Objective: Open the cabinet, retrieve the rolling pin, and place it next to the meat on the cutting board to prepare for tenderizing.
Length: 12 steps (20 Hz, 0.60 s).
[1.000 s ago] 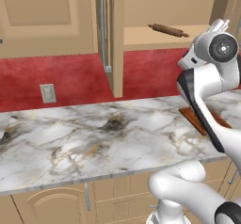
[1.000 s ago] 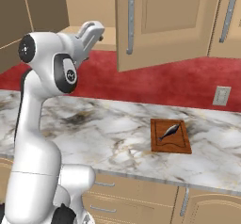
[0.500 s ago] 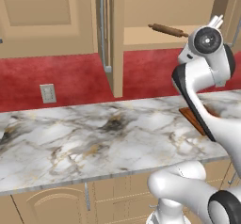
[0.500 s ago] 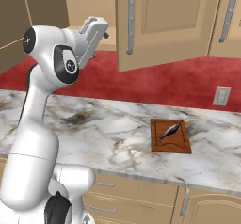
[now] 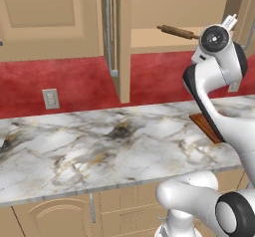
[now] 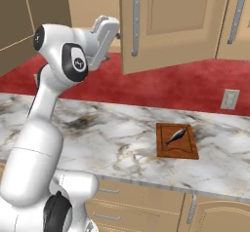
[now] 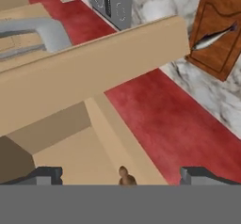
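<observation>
- Left base view: rolling pin (image 5: pixel 178 31) on the shelf of the opened cabinet (image 5: pixel 164 2), toward the back, angled. Gripper (image 5: pixel 229 21) raised at shelf height, just right of the pin's near end. Risk, judged: a nudge from the wrist could roll the pin off the lip onto the counter (image 5: pixel 99 146) below.
- Right base view: gripper (image 6: pixel 108 27) close beside the open door's edge (image 6: pixel 166 21); a wide swing could clip that door. Cutting board (image 6: pixel 176 140) with the meat (image 6: pixel 176 135) on it, well apart, down on the counter.
- Hand view: fingertips (image 7: pixel 44 175) spread wide, holding nothing. Knobbed end of the rolling pin (image 7: pixel 124 175) poking up between them, roughly centred. Closing only on that narrow handle could let the pin pivot or slip.
</observation>
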{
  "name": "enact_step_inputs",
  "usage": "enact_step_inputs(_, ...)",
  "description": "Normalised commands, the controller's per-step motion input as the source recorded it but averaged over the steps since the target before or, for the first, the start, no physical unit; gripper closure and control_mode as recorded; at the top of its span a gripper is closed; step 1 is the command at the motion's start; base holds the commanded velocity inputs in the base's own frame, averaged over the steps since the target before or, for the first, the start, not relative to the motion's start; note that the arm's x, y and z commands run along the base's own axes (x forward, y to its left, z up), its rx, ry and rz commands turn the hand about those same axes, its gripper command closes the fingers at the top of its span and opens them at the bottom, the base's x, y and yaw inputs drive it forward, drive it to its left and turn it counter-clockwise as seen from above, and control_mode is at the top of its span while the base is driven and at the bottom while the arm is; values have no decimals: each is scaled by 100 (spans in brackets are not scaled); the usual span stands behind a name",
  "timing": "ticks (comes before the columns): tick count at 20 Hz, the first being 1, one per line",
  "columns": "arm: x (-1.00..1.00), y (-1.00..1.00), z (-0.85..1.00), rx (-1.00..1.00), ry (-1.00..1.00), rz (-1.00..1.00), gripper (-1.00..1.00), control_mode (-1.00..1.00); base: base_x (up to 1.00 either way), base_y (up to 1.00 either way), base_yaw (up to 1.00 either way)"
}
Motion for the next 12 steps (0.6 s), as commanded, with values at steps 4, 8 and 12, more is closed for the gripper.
enact_step_inputs(4, -18, -48, -3, 0, 1, -5, -100, -100, 0, 0, 0)
enact_step_inputs(8, -48, -52, -9, 0, 0, -5, -100, -100, 0, 0, 0)
enact_step_inputs(12, -43, -58, -10, 0, 0, -6, -100, -100, 0, 0, 0)
